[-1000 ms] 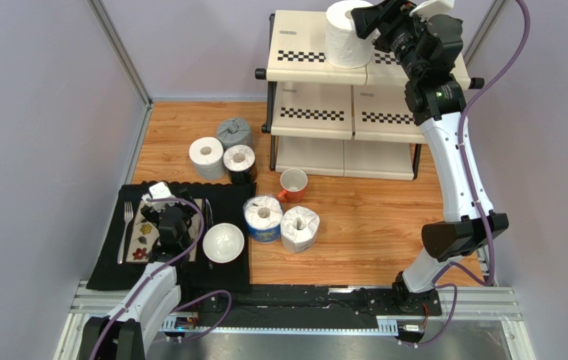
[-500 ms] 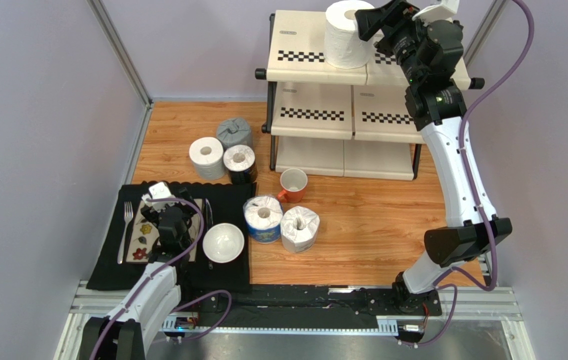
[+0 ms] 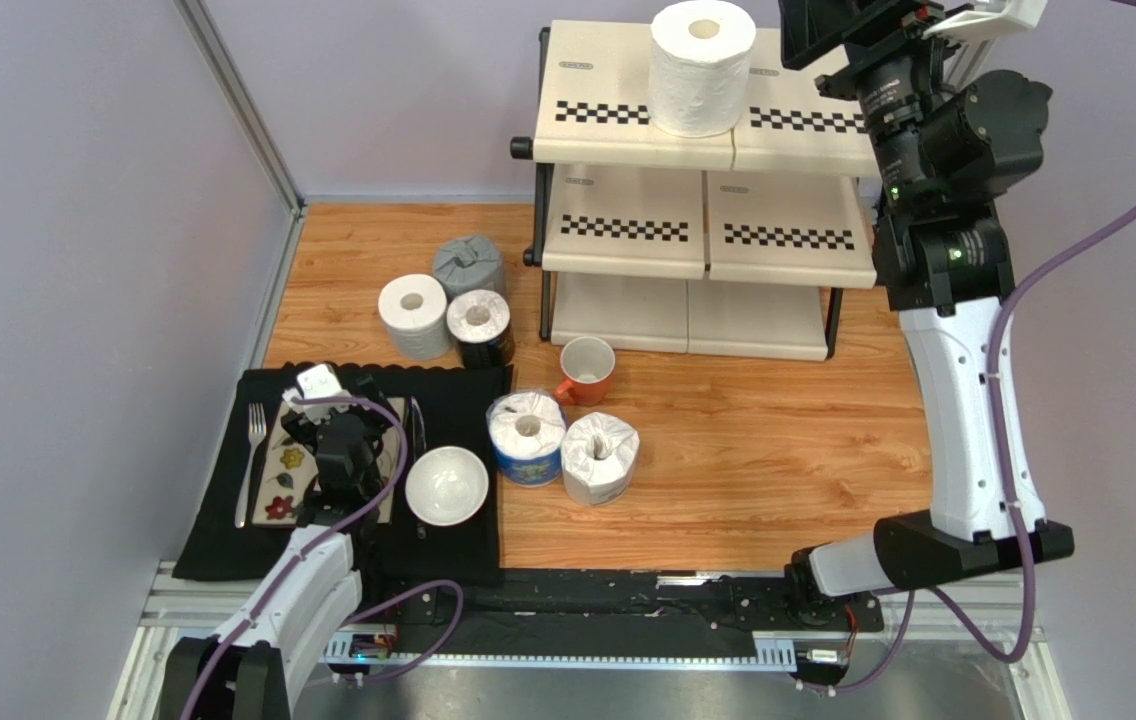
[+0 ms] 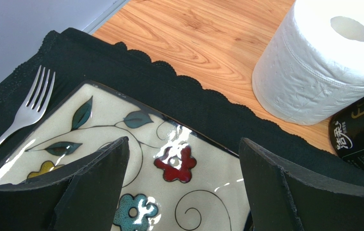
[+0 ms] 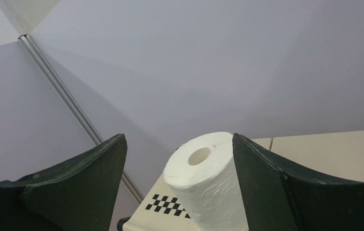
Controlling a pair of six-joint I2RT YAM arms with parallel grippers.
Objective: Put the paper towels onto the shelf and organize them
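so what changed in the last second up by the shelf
The right gripper has drawn back to the right, away from the white roll, jaws open; a second ago it was against the roll's side. The roll stands upright and free on the top tier of the shelf. Unchanged: the left gripper open over the flowered plate, the five other rolls, orange mug and white bowl.

White paper towel roll (image 5: 208, 180) upright on shelf (image 5: 323, 154) top; right end effector (image 5: 177, 136) spread, empty.
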